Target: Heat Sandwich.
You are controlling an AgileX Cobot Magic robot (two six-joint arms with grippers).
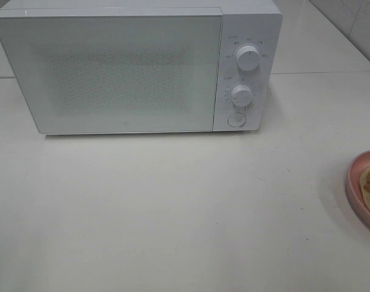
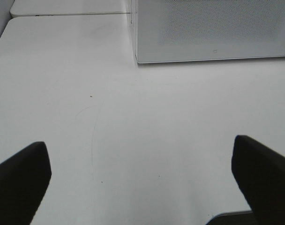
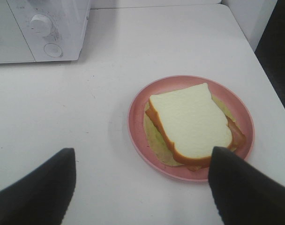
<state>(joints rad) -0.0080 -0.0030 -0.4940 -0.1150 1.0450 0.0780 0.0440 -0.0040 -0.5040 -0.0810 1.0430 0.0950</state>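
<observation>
While the microwave (image 1: 136, 70) door is shut, the sandwich (image 3: 191, 124) is kept on its pink plate (image 3: 140, 101) at the counter's (image 1: 173, 207) right edge, presumably awaiting pickup; both end effectors, left (image 2: 142, 180) and right (image 3: 142, 187), are spread and empty.

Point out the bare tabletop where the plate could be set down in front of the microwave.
The widest free patch of the white tabletop runs from the closed door of the white microwave oven to the near edge. Another bare strip lies left of the oven. The only occupied spot is the far right edge, where the round pink plate carries the white-bread sandwich.
</observation>
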